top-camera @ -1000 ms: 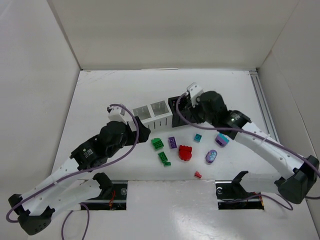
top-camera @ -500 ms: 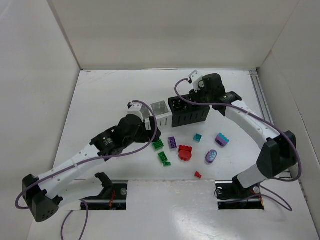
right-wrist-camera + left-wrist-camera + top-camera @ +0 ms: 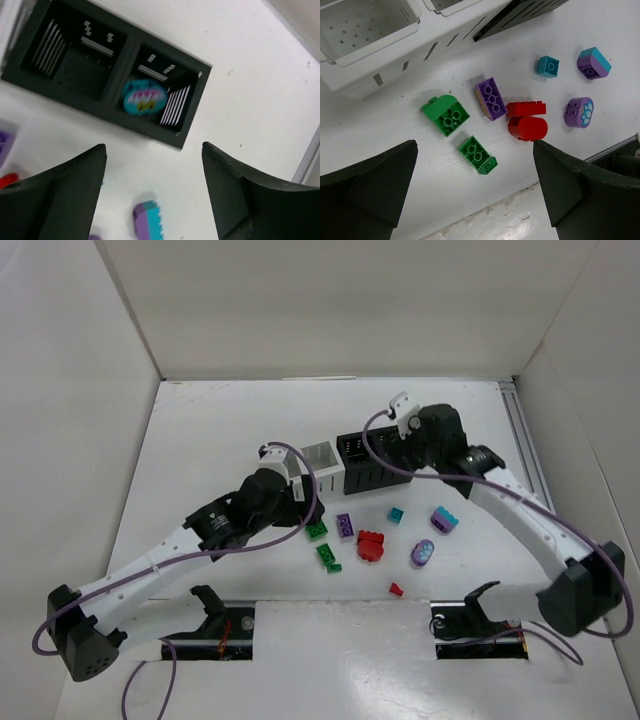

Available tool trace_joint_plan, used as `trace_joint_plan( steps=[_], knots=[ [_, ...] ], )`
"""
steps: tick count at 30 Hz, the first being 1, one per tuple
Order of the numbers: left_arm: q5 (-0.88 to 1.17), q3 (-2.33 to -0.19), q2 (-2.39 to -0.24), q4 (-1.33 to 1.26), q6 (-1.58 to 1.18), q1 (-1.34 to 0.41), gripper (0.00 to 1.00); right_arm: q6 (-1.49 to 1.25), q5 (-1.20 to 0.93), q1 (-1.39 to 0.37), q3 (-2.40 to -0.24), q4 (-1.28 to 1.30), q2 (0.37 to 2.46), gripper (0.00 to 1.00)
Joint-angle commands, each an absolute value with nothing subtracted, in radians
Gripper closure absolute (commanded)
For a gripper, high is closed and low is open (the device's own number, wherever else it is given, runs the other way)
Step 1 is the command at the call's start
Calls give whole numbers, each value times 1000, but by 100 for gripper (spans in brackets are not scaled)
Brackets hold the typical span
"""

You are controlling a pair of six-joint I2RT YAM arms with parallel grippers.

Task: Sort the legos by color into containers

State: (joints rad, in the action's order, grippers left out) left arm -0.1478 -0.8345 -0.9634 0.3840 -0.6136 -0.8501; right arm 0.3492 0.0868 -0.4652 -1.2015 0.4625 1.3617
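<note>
Loose legos lie in front of the containers: two green ones [image 3: 445, 115] [image 3: 477, 155], a purple one [image 3: 491, 98], a red one [image 3: 527, 121], a small teal one [image 3: 548, 66], a purple-teal one [image 3: 593, 62] and a purple oval [image 3: 579, 112]. My left gripper [image 3: 474, 150] hangs open above the green bricks, holding nothing. My right gripper [image 3: 154, 147] is open above the black container [image 3: 195, 130]. A teal piece [image 3: 144, 97] lies in that container's right compartment. The white container [image 3: 318, 465] stands left of the black one [image 3: 375, 465].
A tiny red piece [image 3: 396, 589] lies near the front edge. White walls enclose the table on three sides. A metal rail [image 3: 527, 455] runs along the right side. The purple-teal brick [image 3: 148, 220] lies under the right wrist.
My right gripper has opened and the teal piece now lies in the black container. The left arm swung right over the green bricks, then held still.
</note>
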Motion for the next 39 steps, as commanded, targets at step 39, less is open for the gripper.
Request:
trace_joint_plan(
  steps=[39],
  knots=[
    [-195,-746,-790,423,-723,-854,0,-750,557,-743,-661,176,1433,32]
  ],
)
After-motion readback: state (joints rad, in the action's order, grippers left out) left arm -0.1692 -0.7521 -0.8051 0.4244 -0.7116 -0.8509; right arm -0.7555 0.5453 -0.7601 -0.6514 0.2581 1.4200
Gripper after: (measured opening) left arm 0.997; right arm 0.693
